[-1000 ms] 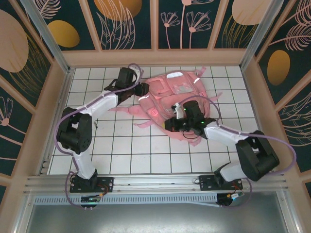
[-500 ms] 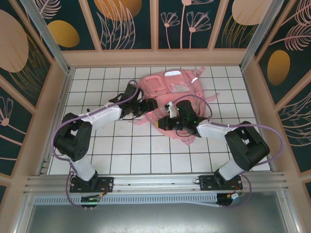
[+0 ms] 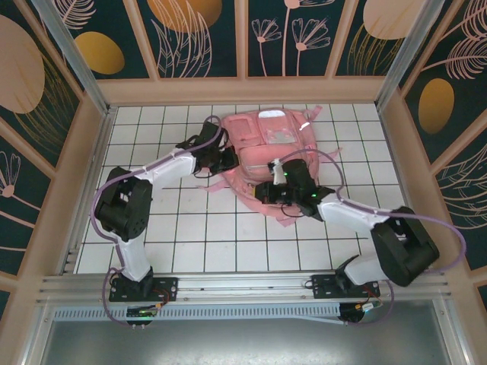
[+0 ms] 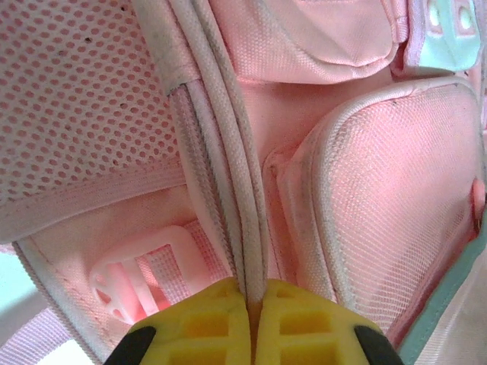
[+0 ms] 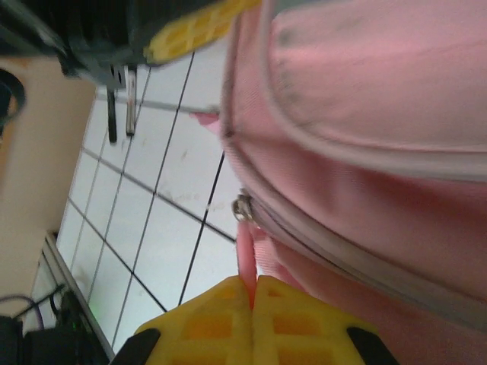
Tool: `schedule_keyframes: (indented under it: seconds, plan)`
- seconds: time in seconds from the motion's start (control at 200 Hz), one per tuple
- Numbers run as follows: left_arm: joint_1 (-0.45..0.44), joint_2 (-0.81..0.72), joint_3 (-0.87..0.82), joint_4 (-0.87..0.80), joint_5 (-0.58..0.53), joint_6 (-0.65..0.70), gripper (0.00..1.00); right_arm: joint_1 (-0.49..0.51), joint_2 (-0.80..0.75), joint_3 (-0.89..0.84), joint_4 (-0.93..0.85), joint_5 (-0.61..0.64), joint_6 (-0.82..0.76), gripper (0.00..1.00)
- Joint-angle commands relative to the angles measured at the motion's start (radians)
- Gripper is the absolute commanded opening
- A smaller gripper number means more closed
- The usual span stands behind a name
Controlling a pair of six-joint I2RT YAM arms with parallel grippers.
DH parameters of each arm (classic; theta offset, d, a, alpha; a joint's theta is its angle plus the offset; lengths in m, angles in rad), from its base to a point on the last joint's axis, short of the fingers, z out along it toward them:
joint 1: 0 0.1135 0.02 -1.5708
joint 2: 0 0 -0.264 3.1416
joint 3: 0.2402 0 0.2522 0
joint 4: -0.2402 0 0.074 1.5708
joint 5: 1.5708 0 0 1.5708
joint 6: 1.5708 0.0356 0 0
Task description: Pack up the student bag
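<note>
Risk: slip | left pincer [image 4: 255, 295] clamped on student bag [image 3: 259, 152] piping [image 4: 217, 152] | right pincer [image 5: 253, 287] clamped on its pink tab [image 5: 245, 255] | uneven pull likely strips either thin grip.

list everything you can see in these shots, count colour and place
table: one, white with dark grid, under everything
walls: three, dark teal with peach floral panels, around the table
student bag: one, pink, far middle of the table
buckle: one, pink plastic, on a bag strap
zip pull: one, silvery, on the bag's seam
left pincer: one, yellow pads, shut on the bag's pale piped edge
right pincer: one, yellow pads, shut on a pink bag tab
</note>
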Motion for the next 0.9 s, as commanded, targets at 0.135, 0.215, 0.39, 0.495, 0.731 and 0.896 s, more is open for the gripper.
schedule_keyframes:
  seconds: [0.135, 0.215, 0.39, 0.495, 0.731, 0.896]
  plan:
    - [0.103, 0.153, 0.202, -0.039, -0.024, 0.426, 0.0, -0.186, -0.148, -0.151, -0.238, -0.061, 0.033, 0.0]
    - [0.111, 0.206, 0.275, -0.063, 0.031, 0.444, 0.0, -0.199, -0.133, -0.151, -0.234, -0.074, 0.023, 0.0]
    - [0.114, 0.287, 0.435, -0.223, 0.101, 0.242, 0.0, -0.075, -0.082, -0.009, -0.223, -0.04, -0.051, 0.11]
    - [0.114, 0.208, 0.333, -0.244, 0.071, 0.128, 0.0, -0.001, -0.018, 0.116, -0.288, 0.059, -0.089, 0.21]
    - [0.111, 0.014, 0.078, -0.163, 0.123, -0.095, 0.0, 0.118, 0.119, 0.243, -0.27, 0.192, -0.105, 0.42]
    - [0.095, -0.051, 0.011, -0.116, 0.163, -0.181, 0.0, 0.232, 0.195, 0.348, -0.336, 0.406, -0.074, 0.36]
